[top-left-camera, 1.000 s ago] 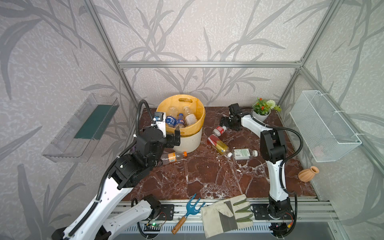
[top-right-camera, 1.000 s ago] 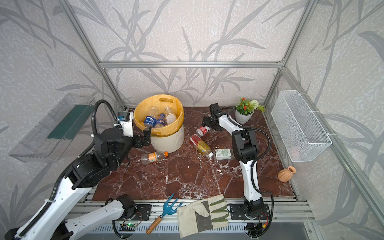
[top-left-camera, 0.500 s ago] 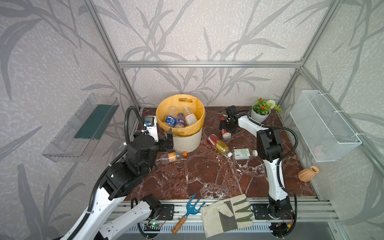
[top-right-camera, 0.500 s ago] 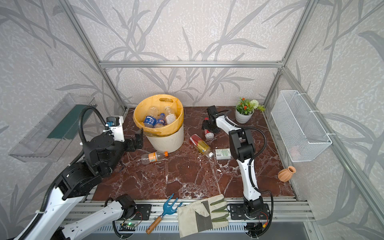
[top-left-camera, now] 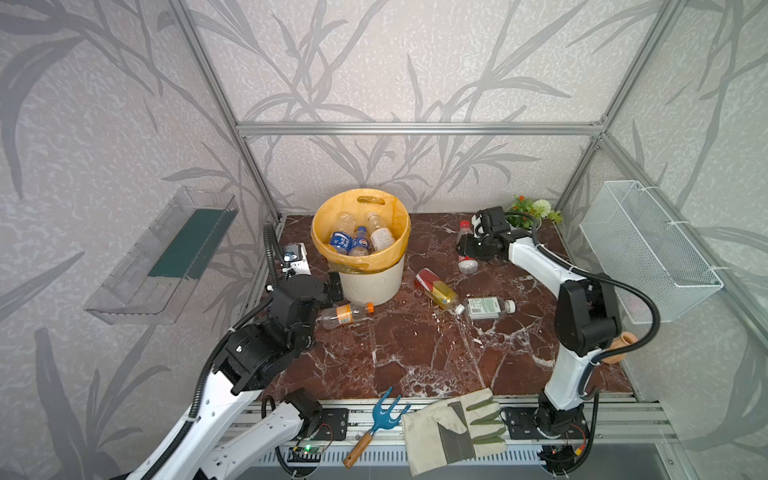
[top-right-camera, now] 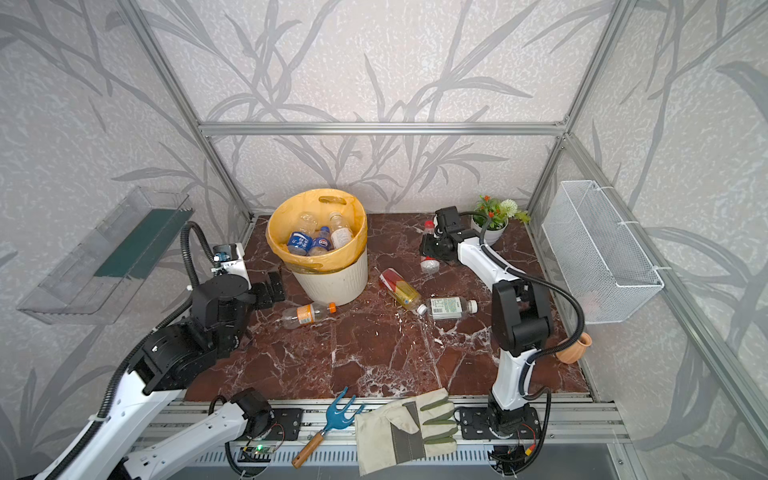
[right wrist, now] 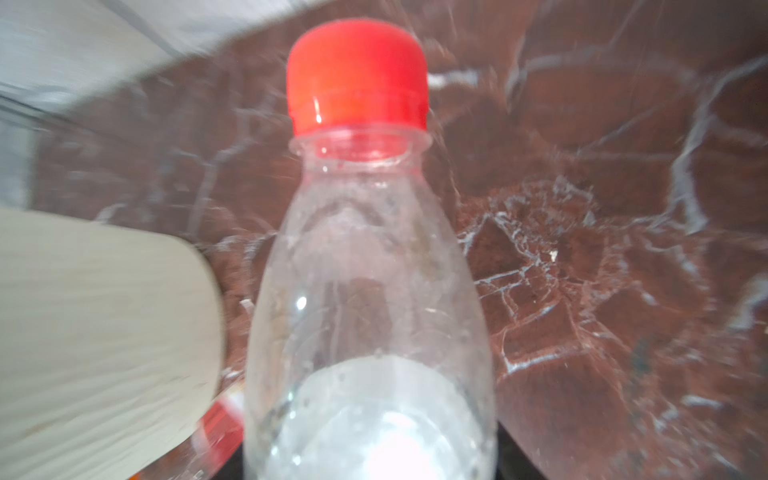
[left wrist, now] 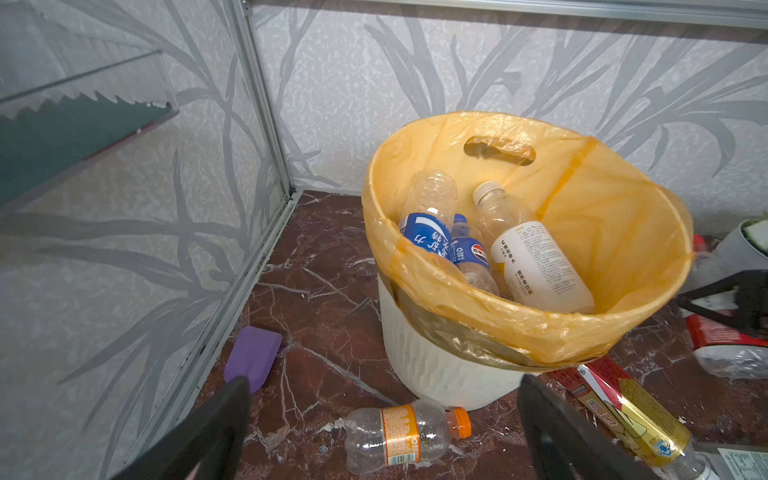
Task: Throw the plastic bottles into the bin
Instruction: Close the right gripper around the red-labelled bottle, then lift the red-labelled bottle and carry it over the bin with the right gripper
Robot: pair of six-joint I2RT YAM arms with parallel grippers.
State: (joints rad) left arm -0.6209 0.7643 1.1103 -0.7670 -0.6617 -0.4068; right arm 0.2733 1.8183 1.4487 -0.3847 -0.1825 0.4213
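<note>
The bin (top-left-camera: 374,286), a cream ribbed pail with an orange-yellow bag (top-left-camera: 332,253) folded over its rim, stands at the back of the marble desk (top-left-camera: 415,357). Three plastic bottles lie inside it: a clear blue-labelled bottle (left wrist: 428,224), a smaller Pepsi bottle (left wrist: 469,251) wedged beside that, and a white-labelled bottle (left wrist: 532,266) leaning neck-up against the liner. Just left of the bin the left tool (top-left-camera: 334,286) hangs with its fingers wide apart and nothing between them. An orange-capped bottle (top-left-camera: 347,314) lies on the desk at the bin's foot, just in front of it. Right of the bin lie a red-and-gold bottle (top-left-camera: 436,289) and, beyond it, a green-labelled bottle (top-left-camera: 488,308). Farther right of the bin, towards the back wall, the right tool (top-left-camera: 471,247) is clamped round the middle of a clear red-capped bottle (right wrist: 370,291).
</note>
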